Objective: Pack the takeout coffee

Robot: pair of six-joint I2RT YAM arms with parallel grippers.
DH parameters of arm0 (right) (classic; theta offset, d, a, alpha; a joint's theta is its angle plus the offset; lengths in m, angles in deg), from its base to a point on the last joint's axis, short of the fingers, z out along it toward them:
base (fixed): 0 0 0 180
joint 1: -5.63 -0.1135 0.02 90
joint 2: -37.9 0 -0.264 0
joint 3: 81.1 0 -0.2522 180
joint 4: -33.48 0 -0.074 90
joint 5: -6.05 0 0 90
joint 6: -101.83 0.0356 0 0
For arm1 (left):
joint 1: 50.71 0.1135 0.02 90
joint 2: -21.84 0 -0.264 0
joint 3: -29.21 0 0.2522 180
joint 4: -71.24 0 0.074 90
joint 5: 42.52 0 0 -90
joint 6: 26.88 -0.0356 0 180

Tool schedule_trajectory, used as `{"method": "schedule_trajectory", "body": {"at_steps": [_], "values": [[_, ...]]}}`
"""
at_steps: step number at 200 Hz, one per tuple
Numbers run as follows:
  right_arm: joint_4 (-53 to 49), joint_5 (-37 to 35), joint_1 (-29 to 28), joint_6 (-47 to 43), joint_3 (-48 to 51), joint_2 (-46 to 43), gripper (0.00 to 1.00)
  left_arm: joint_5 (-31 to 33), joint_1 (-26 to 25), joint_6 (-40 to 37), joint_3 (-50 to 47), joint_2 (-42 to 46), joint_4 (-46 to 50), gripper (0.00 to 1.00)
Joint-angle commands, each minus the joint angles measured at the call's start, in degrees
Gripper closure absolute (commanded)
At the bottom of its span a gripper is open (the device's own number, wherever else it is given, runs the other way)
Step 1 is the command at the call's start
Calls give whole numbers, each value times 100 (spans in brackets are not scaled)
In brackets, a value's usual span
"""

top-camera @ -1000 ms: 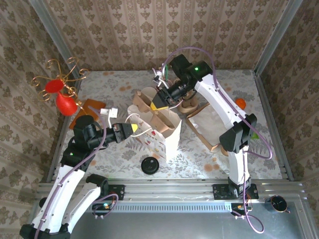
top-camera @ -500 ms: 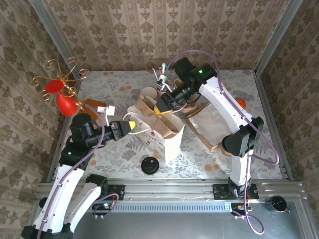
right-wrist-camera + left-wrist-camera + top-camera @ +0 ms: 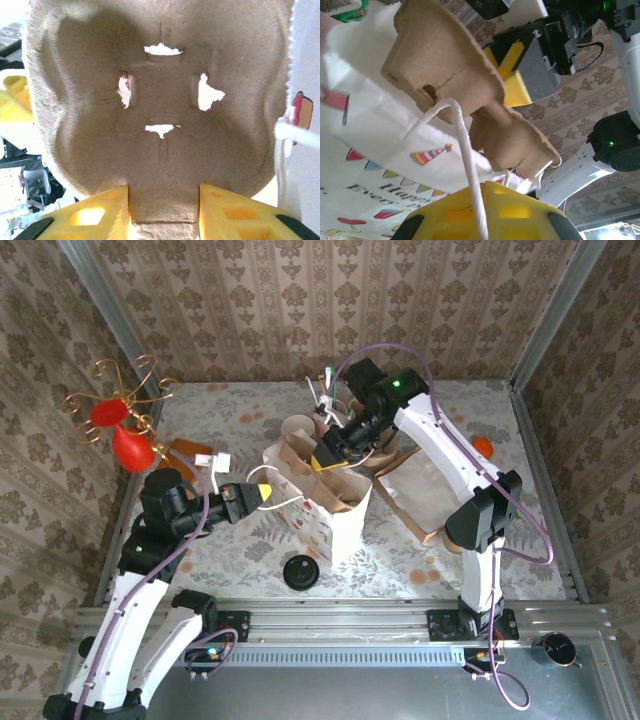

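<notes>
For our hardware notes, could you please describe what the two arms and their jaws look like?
The left arm and right arm are white shells with black joints and black wrist modules. A thin purple cable loops along each, and a green light glows on the right one. The jaws are yellow blocks with square cut-outs.

Tally: one white printed paper bag (image 3: pixel 343 528); one brown moulded-pulp cup carrier (image 3: pixel 160 90); one flat round black plastic lid (image 3: pixel 300 571); one small orange ball (image 3: pixel 483 447).

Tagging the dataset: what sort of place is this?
Probably a staged lab cell, not a real café: wallpapered panels in metal framing, a floral tablecloth, a mounting rail.
</notes>
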Motion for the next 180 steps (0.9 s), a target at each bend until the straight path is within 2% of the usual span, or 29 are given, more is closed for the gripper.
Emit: {"method": "schedule_trajectory", "body": {"at_steps": [1,42,76,142,180], "values": [[-292,-479,-130,42,-256,148,63,-120,53,-86,46,91,-84,99],[-448,-1225,-355,-20,-473,195,63,-140,54,-120,81,84,-18,99],[-626,-2199,-597,-8,-661,134,64,-92,62,-114,81,70,-18,99],[-734,-2994,-1282,-143,-827,27,63,-48,70,-46,26,-3,-123,100],[-811,-4141,-1579,-125,-1096,158,63,-30,62,-63,54,65,-22,100]]}}
